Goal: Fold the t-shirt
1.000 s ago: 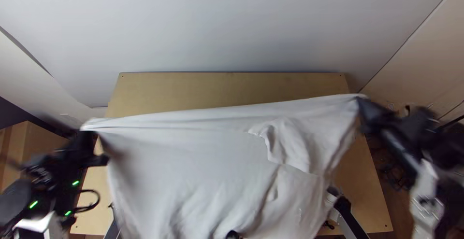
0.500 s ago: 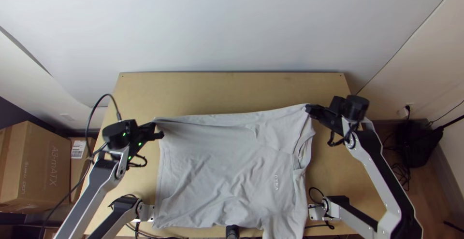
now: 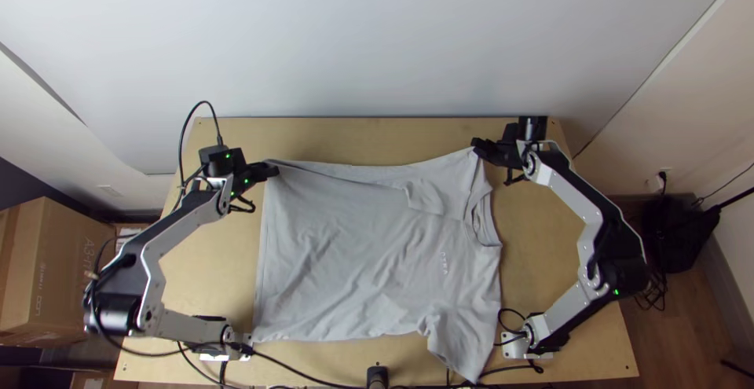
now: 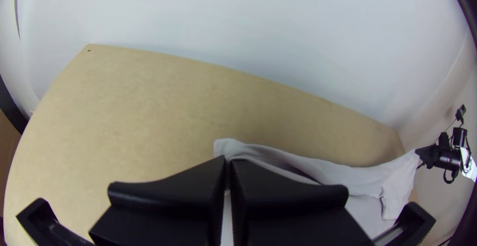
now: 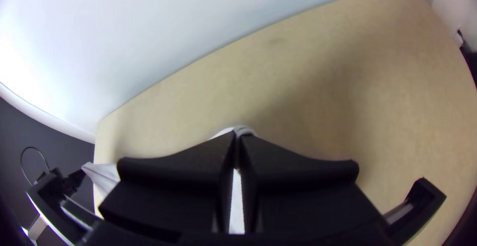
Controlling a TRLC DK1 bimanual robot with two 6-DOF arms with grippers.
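Note:
The light grey t-shirt [image 3: 353,255] lies spread sideways on the table, its neck opening toward the right and a sleeve at the near right. In the top view my left gripper [image 3: 271,170] holds its far left corner, and my right gripper [image 3: 476,147] holds the far right part, around a sleeve. In the left wrist view my left gripper [image 4: 228,162] is shut on the cloth's edge. My right gripper [image 5: 236,139] pinches cloth between its fingers in the right wrist view. The far edge sags slightly between both grippers, with a loose fold near the right.
Bare wooden table [image 3: 369,133] runs along the far side beyond the shirt. A black post [image 3: 378,376] stands at the near edge, with cables around it. Cardboard boxes [image 3: 55,279] stand on the floor at the left.
Both grippers have moved up the picture and inward, still holding the shirt. The cloth, raised and stretched wide earlier, is now lower and laid out over the table.

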